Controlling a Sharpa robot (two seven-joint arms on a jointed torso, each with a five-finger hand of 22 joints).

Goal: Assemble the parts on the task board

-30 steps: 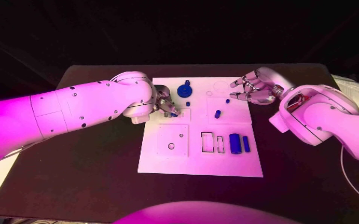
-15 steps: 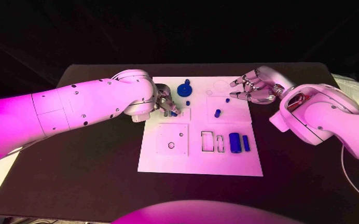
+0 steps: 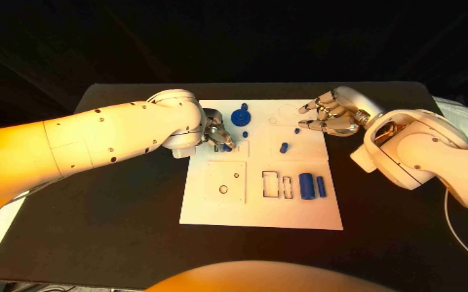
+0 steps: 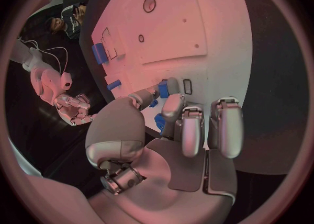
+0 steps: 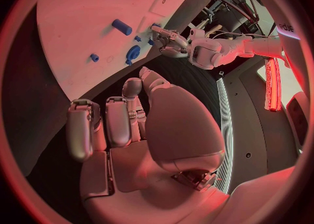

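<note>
The left hand (image 3: 216,136) is pinching a small blue part (image 3: 226,147) at the task board (image 3: 262,211)'s left edge, its long axis unclear, while the right hand (image 3: 328,117) is hovering empty, fingers loosely spread, over the board's far right corner.

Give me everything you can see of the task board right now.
The task board is a flat white rectangular plate lying in the middle of the black table, long side running away from the robot. Its surface shows outlined square and slot recesses and small round holes. Small blue parts sit on it: a disc-like part at the far end, a peg mid-board, two bars on the near right. The left robot hand holds a blue piece over its left edge; the right robot hand hovers by its far right corner.
</note>
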